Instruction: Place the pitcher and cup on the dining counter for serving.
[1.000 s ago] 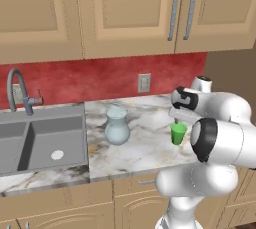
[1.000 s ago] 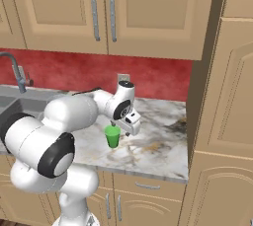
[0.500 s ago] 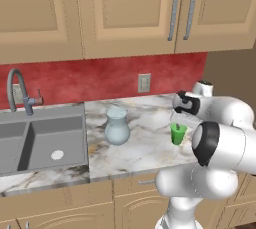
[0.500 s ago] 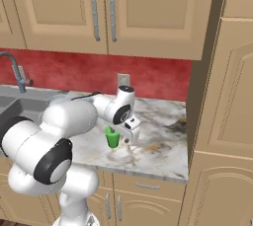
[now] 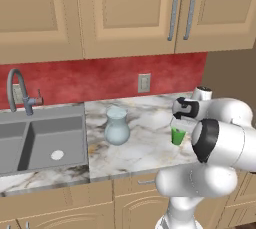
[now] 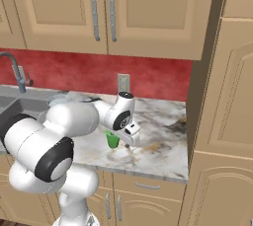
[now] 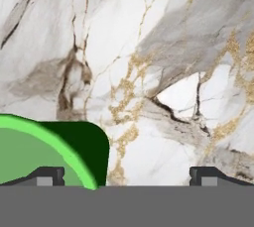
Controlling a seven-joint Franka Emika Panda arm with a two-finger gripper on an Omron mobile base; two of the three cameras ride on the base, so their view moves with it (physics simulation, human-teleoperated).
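Our tool (image 7: 126,174) lowered astride the cup's rim, jaws spread wide and gripping nothing.

We are looking straight down at the marble table (image 7: 163,62): the cup's (image 7: 37,151) green rim is sitting at the lower left, around one fingertip (image 7: 45,175), off-centre between the two tips. In the base views we are seeing the cup (image 6: 112,139) standing upright on the table (image 5: 145,148) right at our tool (image 6: 129,136), with the pitcher (image 5: 117,127) standing well apart, nearer the sink (image 5: 37,140).
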